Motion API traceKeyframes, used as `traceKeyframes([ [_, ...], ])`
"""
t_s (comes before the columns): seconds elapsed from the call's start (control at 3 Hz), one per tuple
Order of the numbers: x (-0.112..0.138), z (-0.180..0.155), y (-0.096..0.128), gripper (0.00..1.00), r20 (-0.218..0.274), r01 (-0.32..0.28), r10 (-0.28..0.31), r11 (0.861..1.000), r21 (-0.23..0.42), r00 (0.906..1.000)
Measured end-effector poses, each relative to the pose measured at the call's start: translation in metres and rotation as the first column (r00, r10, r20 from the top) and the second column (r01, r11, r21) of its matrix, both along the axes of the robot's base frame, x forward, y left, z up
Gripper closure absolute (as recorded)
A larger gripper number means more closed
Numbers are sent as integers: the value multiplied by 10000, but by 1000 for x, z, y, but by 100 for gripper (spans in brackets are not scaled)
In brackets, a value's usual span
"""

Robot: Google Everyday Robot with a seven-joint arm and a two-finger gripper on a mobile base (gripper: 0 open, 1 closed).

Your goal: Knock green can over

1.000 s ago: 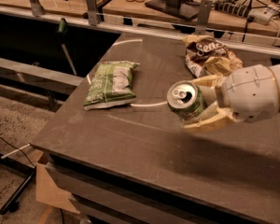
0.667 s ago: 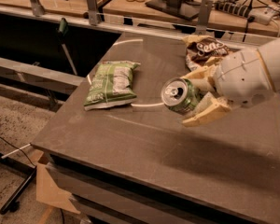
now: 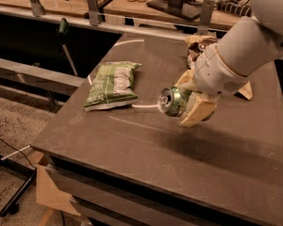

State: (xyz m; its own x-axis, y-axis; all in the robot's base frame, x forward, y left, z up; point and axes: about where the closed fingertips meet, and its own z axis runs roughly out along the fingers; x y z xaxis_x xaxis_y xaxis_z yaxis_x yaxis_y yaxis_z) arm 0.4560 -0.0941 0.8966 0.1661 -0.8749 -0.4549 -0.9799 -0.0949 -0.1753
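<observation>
**Dark counter, can half tipped in the hand**

A dark counter (image 3: 132,145) carries a green-and-white chip bag (image 3: 111,84) on the left and a crumpled brown bag (image 3: 198,44) at the far side. Right of the chip bag, the hand (image 3: 181,102) is clamped on the green can (image 3: 172,101), one finger on each side. The can leans hard over, with its silver top and pull-tab facing left. The tipping step looks midway. The next move calls for laying the can flat and letting go.

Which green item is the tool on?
The green can, tilted, silver top showing, right at the tool. The green chip bag lies flat, apart, to their left.
</observation>
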Motion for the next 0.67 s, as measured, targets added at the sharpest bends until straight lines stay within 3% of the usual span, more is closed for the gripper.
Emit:
traceKeyframes([
  [0.33,15,-9,-16,100,483,527,-458,9871,-1513,9978],
  [0.67,22,-23,-27,82,507,910,-814,9681,-2335,9954],
])
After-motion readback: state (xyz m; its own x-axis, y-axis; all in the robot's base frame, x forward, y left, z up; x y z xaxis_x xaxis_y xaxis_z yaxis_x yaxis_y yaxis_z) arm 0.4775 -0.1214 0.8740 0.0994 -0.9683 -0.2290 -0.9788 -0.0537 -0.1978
